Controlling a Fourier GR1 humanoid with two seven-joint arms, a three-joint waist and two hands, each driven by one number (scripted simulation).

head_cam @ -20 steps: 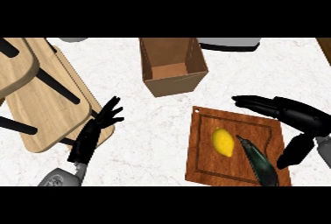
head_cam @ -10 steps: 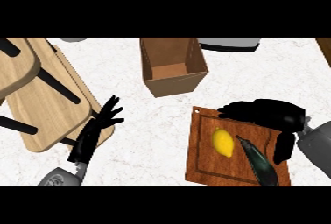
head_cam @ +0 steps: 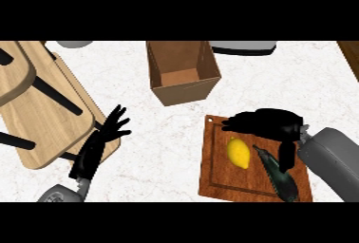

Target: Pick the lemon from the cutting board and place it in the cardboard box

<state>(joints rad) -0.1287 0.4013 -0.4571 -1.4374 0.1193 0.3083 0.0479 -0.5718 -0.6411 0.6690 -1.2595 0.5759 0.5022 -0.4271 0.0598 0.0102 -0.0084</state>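
The right robot hand point(head_cam: 270, 122) hovered over the far edge of the cutting board point(head_cam: 223, 182), fingers spread and holding nothing, its thumb lowered to the right of the lemon point(head_cam: 239, 153). The lemon lay mid-board, a dark green object point(head_cam: 282, 179) just beside it crowding its right. The open cardboard box point(head_cam: 184, 91) stood near the board's far corner, while the left robot hand point(head_cam: 105, 135) rested open at the view's left.

On the desk point(head_cam: 161, 161), the cutting board point(head_cam: 219, 182) lies at the right, carrying the lemon point(head_cam: 239, 152) with a long vegetable point(head_cam: 282, 179) just right of it. The cardboard box point(head_cam: 184, 92) stands behind the board, slightly left. The right hand point(head_cam: 270, 122) shows over the board's far edge, behind the lemon.
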